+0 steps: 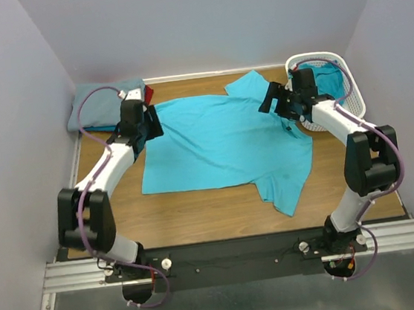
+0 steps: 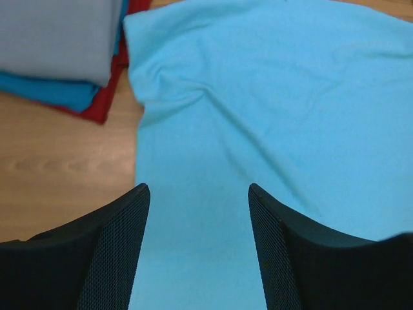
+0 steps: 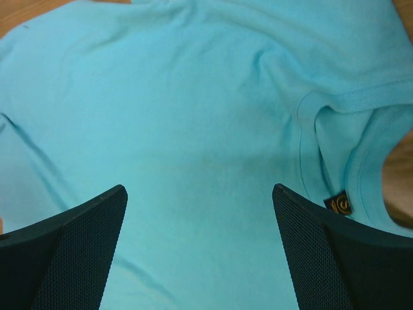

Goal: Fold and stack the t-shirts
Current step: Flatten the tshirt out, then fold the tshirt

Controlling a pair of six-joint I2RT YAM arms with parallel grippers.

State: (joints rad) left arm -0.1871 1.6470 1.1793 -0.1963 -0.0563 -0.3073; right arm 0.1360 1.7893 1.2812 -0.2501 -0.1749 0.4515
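1. I saw the turquoise t-shirt (image 1: pixel 220 142) spread flat mid-frame, not yet folded
2. My left gripper (image 2: pixel 197 194) and right gripper (image 3: pixel 200 194) hung over it, fingers apart
3. Folded stack (image 1: pixel 104 105) sat upper left; teal shirt (image 1: pixel 327 74) waited in basket (image 1: pixel 314 56), upper right

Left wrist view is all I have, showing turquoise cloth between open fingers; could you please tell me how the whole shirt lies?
Observer: The turquoise t-shirt lies spread flat mid-table, collar toward the right arm.
Operator: Thanks; where is the right gripper?
Observer: The right gripper is open above the collar end, beside the neck label.
Operator: Anything beyond it?
Observer: A white basket at the far right corner holds teal cloth.
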